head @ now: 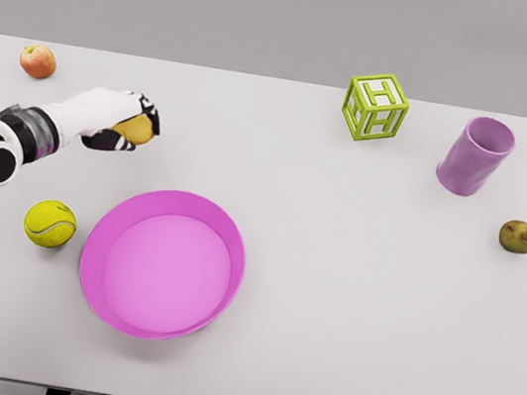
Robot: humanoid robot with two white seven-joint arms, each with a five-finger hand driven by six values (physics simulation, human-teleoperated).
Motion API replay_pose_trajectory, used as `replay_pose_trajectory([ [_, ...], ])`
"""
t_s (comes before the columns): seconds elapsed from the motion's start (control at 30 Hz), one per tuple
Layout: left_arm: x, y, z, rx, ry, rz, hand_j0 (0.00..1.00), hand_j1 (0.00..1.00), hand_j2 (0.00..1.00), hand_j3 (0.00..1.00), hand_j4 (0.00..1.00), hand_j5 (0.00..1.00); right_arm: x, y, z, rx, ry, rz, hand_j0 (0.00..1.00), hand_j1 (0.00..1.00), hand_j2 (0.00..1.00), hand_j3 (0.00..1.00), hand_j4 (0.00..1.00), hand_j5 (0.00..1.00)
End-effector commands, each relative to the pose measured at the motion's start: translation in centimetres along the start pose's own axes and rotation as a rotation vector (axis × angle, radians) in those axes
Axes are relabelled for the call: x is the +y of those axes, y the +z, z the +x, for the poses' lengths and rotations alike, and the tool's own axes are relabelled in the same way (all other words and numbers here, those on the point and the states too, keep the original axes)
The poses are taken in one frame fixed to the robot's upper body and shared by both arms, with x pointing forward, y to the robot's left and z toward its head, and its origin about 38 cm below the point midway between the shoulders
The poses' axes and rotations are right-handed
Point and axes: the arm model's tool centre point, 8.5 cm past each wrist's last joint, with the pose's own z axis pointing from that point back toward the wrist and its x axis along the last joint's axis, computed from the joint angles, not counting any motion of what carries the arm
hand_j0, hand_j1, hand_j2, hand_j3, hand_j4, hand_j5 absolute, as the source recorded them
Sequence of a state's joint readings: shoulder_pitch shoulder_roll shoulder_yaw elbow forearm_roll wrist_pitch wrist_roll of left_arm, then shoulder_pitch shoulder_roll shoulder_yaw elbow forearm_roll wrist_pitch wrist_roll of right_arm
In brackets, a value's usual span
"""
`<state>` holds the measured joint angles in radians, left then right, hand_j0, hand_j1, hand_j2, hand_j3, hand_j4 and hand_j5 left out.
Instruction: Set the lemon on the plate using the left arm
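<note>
1 head view, high and angled down, whole white table (317, 366) framed, far edge at top

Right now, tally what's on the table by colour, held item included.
Yellow: 2, the lemon in the left hand, and the tennis ball
Pink/purple: 2, the plate and the cup
Green: 1, the letter cube
Red: 1, the apple
Brown-olive: 1, the pear
Total: 7
</note>
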<state>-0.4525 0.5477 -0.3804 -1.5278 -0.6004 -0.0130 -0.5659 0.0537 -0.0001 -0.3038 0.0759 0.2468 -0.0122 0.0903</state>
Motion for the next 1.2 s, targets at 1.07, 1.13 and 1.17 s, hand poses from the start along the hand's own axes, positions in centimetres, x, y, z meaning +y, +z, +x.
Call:
replay_pose_trajectory([
  [1.07,-1.7,6.8,6.9,-0.570,-0.370,-0.016,0.43,0.43,0.43,0.43,0.43,0.43,0.0,0.0,0.0,-0.001,0.000,0.000,1.00,1.00,1.00,1.00,1.00,1.00],
  [1.13,-1.9,6.9,7.2,-0.604,-0.389,-0.018,0.43,0.43,0.43,0.43,0.43,0.43,0.0,0.0,0.0,0.001,0.000,0.000,1.00,1.00,1.00,1.00,1.00,1.00],
  [1.17,-2.0,6.9,7.2,-0.603,-0.390,-0.018,0.43,0.43,0.43,0.43,0.43,0.43,0.0,0.0,0.0,0.001,0.000,0.000,1.00,1.00,1.00,1.00,1.00,1.00],
])
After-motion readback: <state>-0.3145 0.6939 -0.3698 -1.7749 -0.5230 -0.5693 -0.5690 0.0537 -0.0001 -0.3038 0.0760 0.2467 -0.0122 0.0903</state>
